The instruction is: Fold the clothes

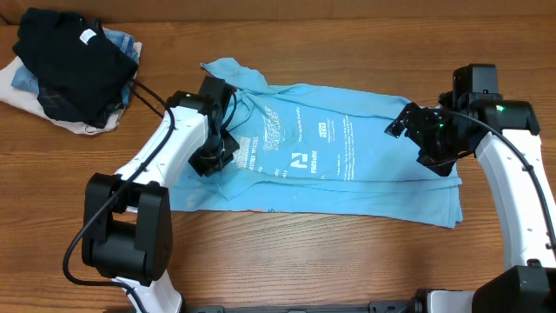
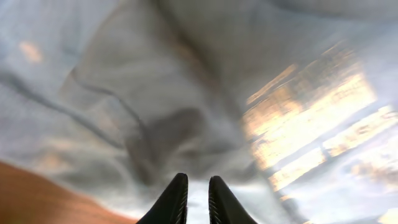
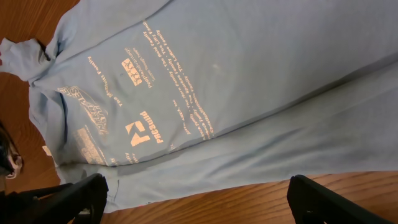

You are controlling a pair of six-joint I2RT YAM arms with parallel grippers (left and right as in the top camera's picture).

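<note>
Sky-blue shirt (image 1: 347, 156) lies spread on wood table (image 1: 304, 261); left tool (image 2: 197, 186) narrowly parted, right tool (image 3: 196, 196) spread wide, both empty.

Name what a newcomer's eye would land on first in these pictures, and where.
A sky-blue shirt with printed lettering lies spread across the middle of the wooden table. The left end effector is low over its collar end; the right end effector hovers open over the opposite end. A heap of dark clothes sits at the far left corner.
</note>
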